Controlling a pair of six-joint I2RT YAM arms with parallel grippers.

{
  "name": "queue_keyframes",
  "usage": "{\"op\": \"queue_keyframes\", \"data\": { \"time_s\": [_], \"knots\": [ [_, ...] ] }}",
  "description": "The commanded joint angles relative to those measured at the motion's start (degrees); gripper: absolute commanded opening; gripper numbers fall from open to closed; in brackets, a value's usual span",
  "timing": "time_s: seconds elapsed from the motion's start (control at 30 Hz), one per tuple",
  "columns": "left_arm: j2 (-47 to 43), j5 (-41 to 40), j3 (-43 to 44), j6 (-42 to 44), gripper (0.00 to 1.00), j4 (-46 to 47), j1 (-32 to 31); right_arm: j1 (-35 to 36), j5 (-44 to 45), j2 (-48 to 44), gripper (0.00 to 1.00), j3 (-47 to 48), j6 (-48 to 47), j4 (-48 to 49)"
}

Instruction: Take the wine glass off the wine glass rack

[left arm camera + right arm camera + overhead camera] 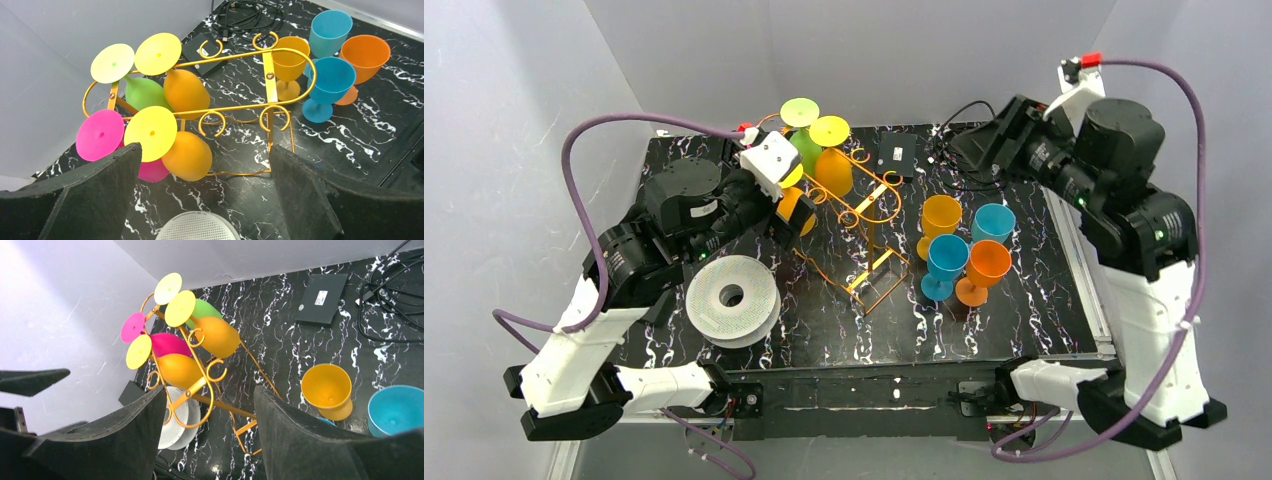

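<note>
The orange-gold wire wine glass rack (864, 215) stands mid-table, seen too in the left wrist view (270, 75) and the right wrist view (210, 390). Several wine glasses hang upside down at its left end: an orange one (187, 156), a pink one (150, 170), a green one (142, 92) and another orange one (185, 92). My left gripper (789, 215) is open right beside that end, and its jaws (205, 200) are empty, just short of the near orange bowl. My right gripper (974, 145) hovers open and empty at the back right (207, 435), away from the rack.
A yellow glass (941, 215), two teal glasses (993, 222) (947, 257) and an orange glass (989, 262) stand upright right of the rack. A white spool (732, 298) lies front left. A black box (895, 154) and cables (954, 135) sit at the back.
</note>
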Motion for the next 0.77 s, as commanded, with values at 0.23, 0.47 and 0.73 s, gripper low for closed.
{"op": "queue_keyframes", "data": {
  "time_s": [0.23, 0.47, 0.73],
  "knots": [
    [-2.7, -4.4, 0.4, 2.5, 1.00, -0.5, 0.2, 0.3, 5.1, -15.5, 0.74, -14.6, 3.5, 7.0],
    [-3.1, -4.7, 0.5, 2.0, 1.00, -1.1, 0.3, 0.3, 6.1, -17.2, 0.74, -15.5, 4.4, 6.5],
    [-3.2, -4.8, 0.4, 1.6, 1.00, -1.1, 0.2, 0.3, 4.7, -17.3, 0.72, -16.3, 5.0, 7.5]
  ]
}}
